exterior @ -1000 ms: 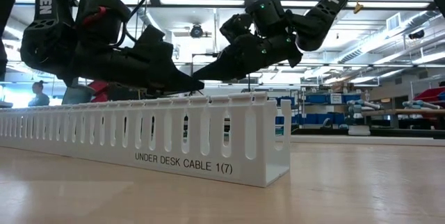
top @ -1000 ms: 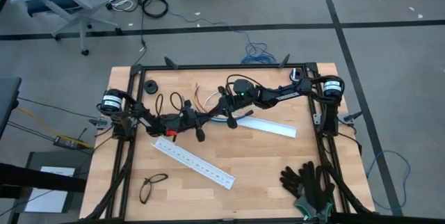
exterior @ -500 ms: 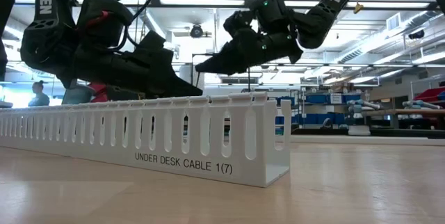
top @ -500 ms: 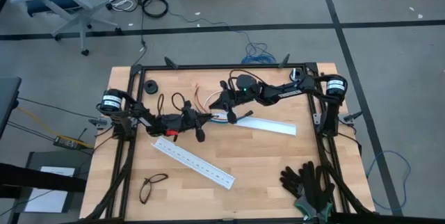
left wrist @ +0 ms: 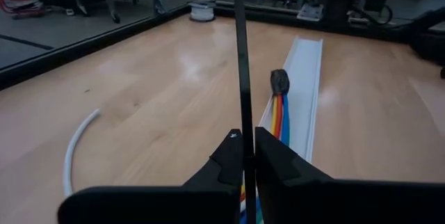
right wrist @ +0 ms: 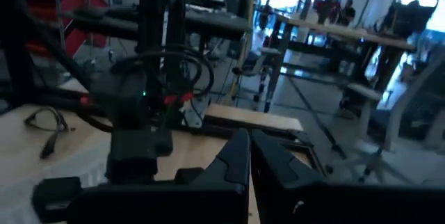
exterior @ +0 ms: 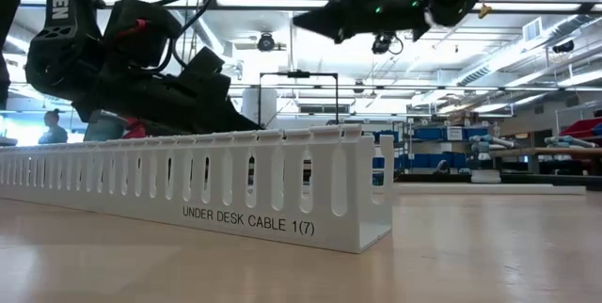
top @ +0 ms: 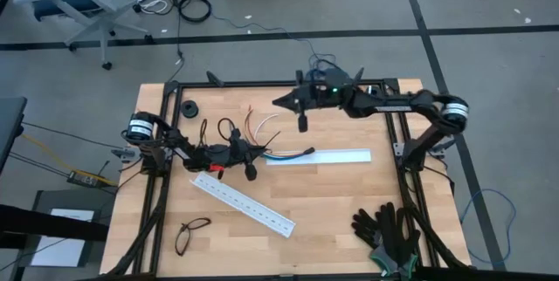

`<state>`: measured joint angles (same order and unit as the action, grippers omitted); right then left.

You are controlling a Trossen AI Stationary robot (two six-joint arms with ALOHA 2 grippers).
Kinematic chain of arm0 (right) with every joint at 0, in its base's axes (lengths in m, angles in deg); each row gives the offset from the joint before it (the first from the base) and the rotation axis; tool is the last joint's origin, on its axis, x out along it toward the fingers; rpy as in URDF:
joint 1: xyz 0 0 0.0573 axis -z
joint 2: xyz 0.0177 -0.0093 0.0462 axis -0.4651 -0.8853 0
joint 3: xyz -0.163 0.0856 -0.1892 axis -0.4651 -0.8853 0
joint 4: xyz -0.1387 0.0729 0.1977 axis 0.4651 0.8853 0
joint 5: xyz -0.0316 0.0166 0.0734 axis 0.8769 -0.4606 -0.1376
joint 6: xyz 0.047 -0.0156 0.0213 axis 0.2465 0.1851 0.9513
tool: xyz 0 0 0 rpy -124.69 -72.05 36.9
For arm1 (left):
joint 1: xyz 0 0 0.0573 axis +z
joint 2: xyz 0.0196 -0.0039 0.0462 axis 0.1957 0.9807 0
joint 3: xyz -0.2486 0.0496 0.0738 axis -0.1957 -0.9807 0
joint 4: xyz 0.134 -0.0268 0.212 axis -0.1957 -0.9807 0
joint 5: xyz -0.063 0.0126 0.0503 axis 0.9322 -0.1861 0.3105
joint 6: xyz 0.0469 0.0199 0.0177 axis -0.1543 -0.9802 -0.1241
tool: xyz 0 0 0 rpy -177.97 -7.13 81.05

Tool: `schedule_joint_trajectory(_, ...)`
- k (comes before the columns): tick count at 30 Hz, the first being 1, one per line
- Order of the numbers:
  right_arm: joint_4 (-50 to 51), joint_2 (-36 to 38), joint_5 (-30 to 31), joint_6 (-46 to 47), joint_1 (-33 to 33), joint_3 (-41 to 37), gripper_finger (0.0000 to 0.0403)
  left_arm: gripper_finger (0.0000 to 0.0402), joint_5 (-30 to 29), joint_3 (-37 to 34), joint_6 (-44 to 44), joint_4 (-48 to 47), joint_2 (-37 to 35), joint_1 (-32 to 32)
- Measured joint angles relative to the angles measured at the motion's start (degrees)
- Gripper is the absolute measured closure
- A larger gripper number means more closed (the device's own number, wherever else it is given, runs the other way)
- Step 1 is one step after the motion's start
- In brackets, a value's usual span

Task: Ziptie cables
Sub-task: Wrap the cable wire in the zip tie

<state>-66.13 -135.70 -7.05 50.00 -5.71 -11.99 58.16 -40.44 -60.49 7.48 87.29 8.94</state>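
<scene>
The cables (top: pixel 288 153) are a bundle of blue, orange and green wires (left wrist: pixel 278 116) with a dark end (left wrist: pixel 279 82). They lie on the table along the far side of a white rail (top: pixel 323 156), and loose wire ends (top: pixel 258 121) fan out toward the far edge. My left gripper (top: pixel 258 152) stands at the bundle's left end, low over the table and shut on a thin black strip (left wrist: pixel 242 64). My right gripper (top: pixel 279 102) is shut on nothing, raised high over the table's far edge (exterior: pixel 306 19). My left gripper (left wrist: pixel 245 140) pinches the thin black strip (left wrist: pixel 244 130) between its two fingertips. The fingers come roughly level from the table's left side. The strip sticks out past the fingertips, straight and clear of the table. Which end of the strip is held is hidden by the fingers.
A second white perforated rail (top: pixel 244 204) lies slanted at the near left, filling the low view's foreground (exterior: pixel 216 190). Glasses (top: pixel 192 233) lie at the near left corner, black gloves (top: pixel 389 233) at the near right, and a black ring (top: pixel 189 109) at the far left.
My right gripper, shut all the while, has left the spot beside my left gripper and risen toward the table's far edge. The cables and the rail's left end now show. The rail's right end sits a little farther toward the far edge than before.
</scene>
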Motion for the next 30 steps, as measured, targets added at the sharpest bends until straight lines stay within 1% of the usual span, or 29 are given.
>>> schedule_joint_trajectory(2, 6.0, 1.6, 0.0, 1.5, 0.5, -0.4, 0.0402, 0.04, 0.0, 0.0, 0.0, 0.1, 0.0, 0.0)
schedule_joint_trajectory(4, 14.3, 2.4, 0.1, 1.7, 1.1, -1.2, 0.0402, 0.04, -0.1, 0.0, 0.0, 0.2, 0.0, 0.0)
schedule_joint_trajectory(6, 20.9, 3.1, 1.3, 2.5, 1.8, -1.5, 0.0402, 0.04, -0.2, 0.0, 0.0, 0.3, 0.0, 0.0)
schedule_joint_trajectory(9, 26.1, 3.5, 2.0, 4.7, 2.5, -2.1, 0.0403, 0.04, -0.2, 0.0, 0.0, 0.4, 0.0, 0.0)
schedule_joint_trajectory(11, 27.4, 2.5, 2.0, 5.0, 2.4, -3.1, 0.0401, 0.04, -0.2, 0.0, -0.4, 1.3, 0.0, 0.0)
schedule_joint_trajectory(14, 24.6, -0.7, 0.8, 4.9, 0.5, -4.5, 0.0397, 0.04, 1.5, 0.0, -1.8, 3.8, 0.0, 0.1)
schedule_joint_trajectory(17, 19.5, -6.0, 0.4, 5.0, -2.0, -5.0, 0.0389, 0.04, 3.1, 0.2, -2.7, 5.3, 0.0, 0.1)
schedule_joint_trajectory(21, 8.2, -11.0, -1.4, 6.2, -4.7, -4.8, 0.0369, 0.04, 4.8, 0.2, -2.5, 5.3, 0.0, 0.1)
schedule_joint_trajectory(23, 5.4, -12.1, -2.3, 6.6, -5.4, -4.8, 0.0354, 0.04, 5.0, 0.2, -2.3, 5.1, 0.0, 0.1)
schedule_joint_trajectory(30, 4.4, -12.3, -0.6, 5.3, -7.0, -4.8, 0.0302, 0.0401, 5.1, 0.2, -1.8, 5.2, 0.0, 0.1)
